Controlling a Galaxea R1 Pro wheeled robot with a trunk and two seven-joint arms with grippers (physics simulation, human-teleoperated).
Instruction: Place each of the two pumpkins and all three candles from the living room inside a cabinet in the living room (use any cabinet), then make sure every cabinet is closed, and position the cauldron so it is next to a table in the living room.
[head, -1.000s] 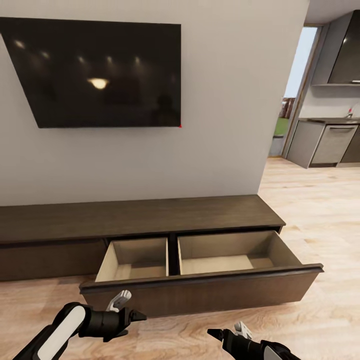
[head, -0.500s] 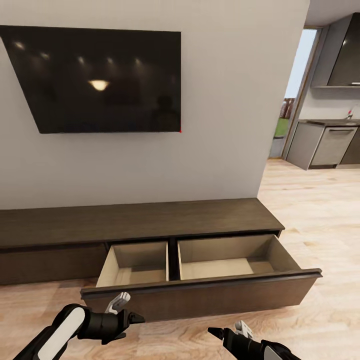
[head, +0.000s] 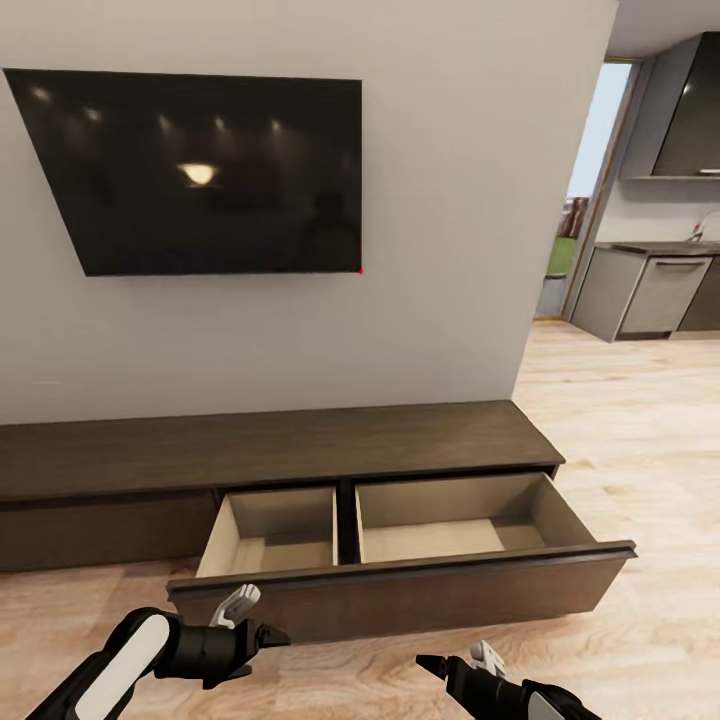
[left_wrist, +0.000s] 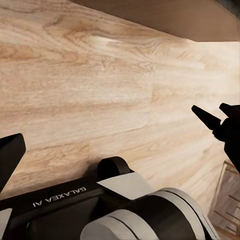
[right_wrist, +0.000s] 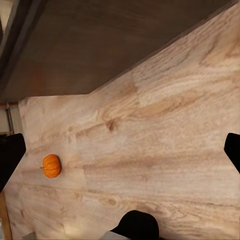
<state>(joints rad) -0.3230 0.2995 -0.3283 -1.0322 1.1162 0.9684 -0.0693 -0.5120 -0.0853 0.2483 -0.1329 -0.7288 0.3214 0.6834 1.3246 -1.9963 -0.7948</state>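
Note:
The long dark-brown cabinet (head: 300, 440) stands against the wall under a television. Its wide drawer (head: 400, 590) is pulled out, and both beige compartments are bare. One small orange pumpkin (right_wrist: 51, 166) lies on the wood floor in the right wrist view, some way off from the cabinet's dark front (right_wrist: 100, 45). My left gripper (head: 270, 633) hovers low in front of the drawer, open and holding nothing. My right gripper (head: 425, 662) is also open and empty, its fingertips (right_wrist: 10, 155) spread wide apart over the floor. No candles or cauldron are in view.
A black television (head: 200, 170) hangs on the grey wall. At the right, a doorway (head: 590, 180) shows the outdoors, with grey kitchen units (head: 650, 290) beside it. Wood floor (head: 640, 420) stretches right of the cabinet. My own base (left_wrist: 125, 210) lies below the left wrist.
The whole picture has slid down slightly and the cabinet looks a little farther off, so the camera has moved. Both arms hold the same pose, and the drawer stays open.

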